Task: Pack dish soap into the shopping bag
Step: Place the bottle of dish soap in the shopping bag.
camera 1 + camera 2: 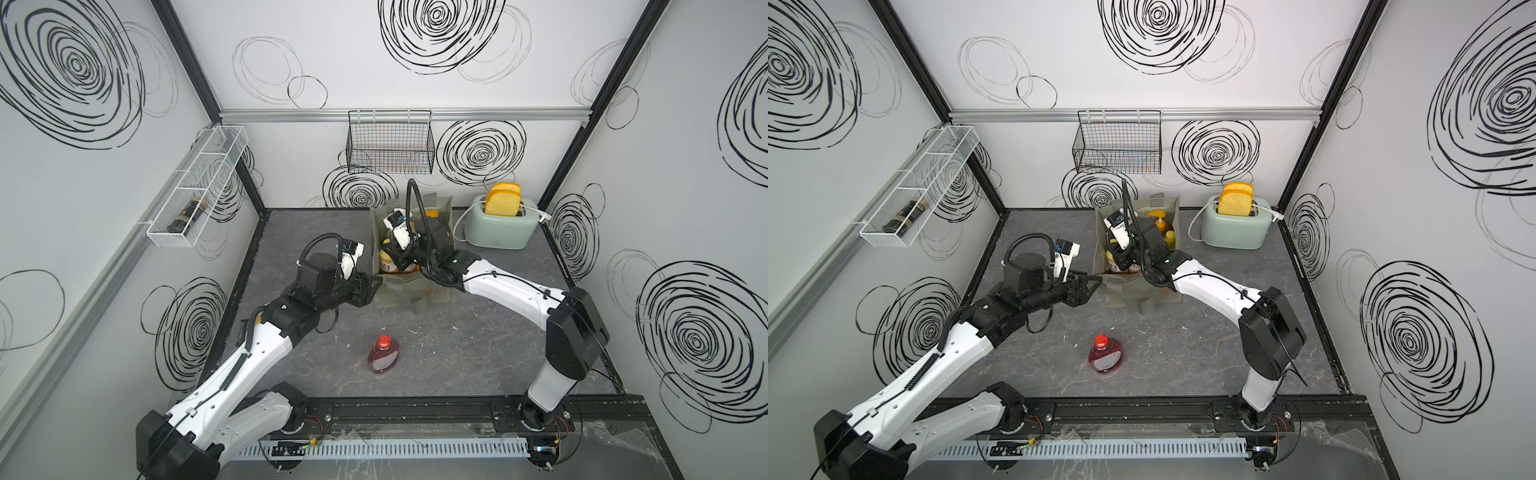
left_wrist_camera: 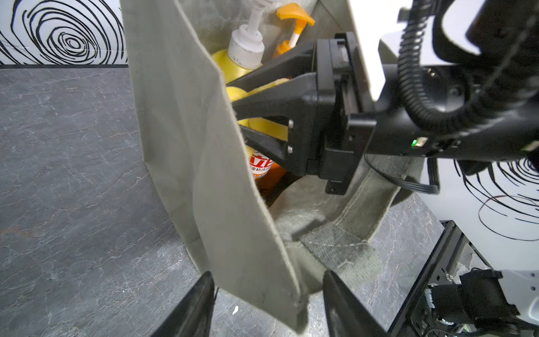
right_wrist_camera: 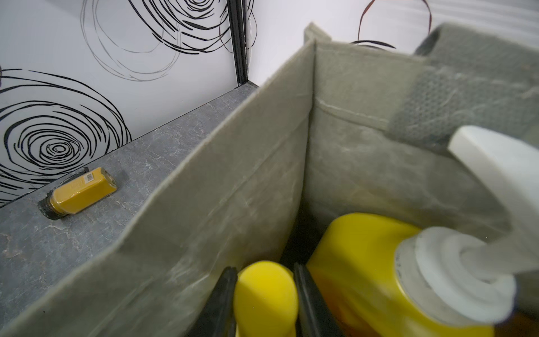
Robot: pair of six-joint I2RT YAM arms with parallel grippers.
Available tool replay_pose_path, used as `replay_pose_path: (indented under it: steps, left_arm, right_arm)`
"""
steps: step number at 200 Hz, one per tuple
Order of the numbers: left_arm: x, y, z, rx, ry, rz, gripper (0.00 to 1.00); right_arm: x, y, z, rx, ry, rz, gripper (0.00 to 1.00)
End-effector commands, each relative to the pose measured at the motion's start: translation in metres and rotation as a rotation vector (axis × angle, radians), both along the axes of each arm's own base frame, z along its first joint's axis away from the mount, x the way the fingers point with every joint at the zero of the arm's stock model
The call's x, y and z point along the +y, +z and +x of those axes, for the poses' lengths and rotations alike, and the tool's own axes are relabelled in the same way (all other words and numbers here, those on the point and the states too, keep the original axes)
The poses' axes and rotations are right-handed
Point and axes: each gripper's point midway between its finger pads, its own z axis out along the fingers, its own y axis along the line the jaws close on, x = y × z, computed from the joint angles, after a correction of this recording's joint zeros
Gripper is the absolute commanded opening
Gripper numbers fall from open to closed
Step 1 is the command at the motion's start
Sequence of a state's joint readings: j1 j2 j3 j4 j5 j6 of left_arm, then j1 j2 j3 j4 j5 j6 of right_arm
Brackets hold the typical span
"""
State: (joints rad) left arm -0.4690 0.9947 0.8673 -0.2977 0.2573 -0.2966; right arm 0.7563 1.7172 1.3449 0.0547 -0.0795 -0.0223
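Our right gripper (image 3: 264, 271) is inside the shopping bag (image 2: 189, 146); its fingers are closed on the yellow cap of a small bottle (image 3: 265, 294), beside the big yellow pump bottle (image 3: 364, 277); we see the left gripper (image 2: 268, 306) with its fingers apart around the bag's wall, holding nothing; the red bottle (image 1: 384, 353) is on the table (image 1: 457, 353), apart from the bag.

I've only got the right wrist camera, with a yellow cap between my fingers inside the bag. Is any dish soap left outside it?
Observer: Yes, a squat red bottle sits on the table, well apart from the shopping bag.
Operator: Before I release this yellow-capped bottle, where's the left gripper?
Observer: The left gripper is open, its fingers straddling the bag's fabric wall at a corner.
Operator: Is the orange-pump bottle packed?
Observer: Yes, its orange pump shows inside the bag in the left wrist view.
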Motion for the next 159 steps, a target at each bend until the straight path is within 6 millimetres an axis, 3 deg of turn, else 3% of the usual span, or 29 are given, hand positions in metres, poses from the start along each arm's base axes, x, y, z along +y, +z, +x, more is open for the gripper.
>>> replay_pose_path:
  steps: [1, 54, 107, 133, 159]
  left_arm:
    - [0.002, -0.001, -0.001, -0.01, 0.0, 0.005, 0.63]
    - [0.002, -0.001, 0.001, -0.009, 0.0, 0.008, 0.66]
    - [0.004, 0.012, 0.005, -0.036, 0.018, -0.008, 0.68]
    - [0.006, 0.031, 0.011, -0.071, 0.039, -0.014, 0.68]
    - [0.009, 0.056, 0.021, -0.113, 0.069, -0.029, 0.71]
  right_arm:
    - [0.002, 0.03, 0.009, -0.074, -0.015, 0.073, 0.18]
    - [-0.005, 0.046, 0.003, -0.086, -0.021, 0.086, 0.44]
    - [-0.019, 0.098, -0.013, -0.11, -0.012, 0.144, 0.58]
    - [-0.049, 0.123, -0.019, -0.061, -0.058, 0.179, 0.62]
    - [-0.098, 0.128, -0.024, 0.017, -0.129, 0.194, 0.63]
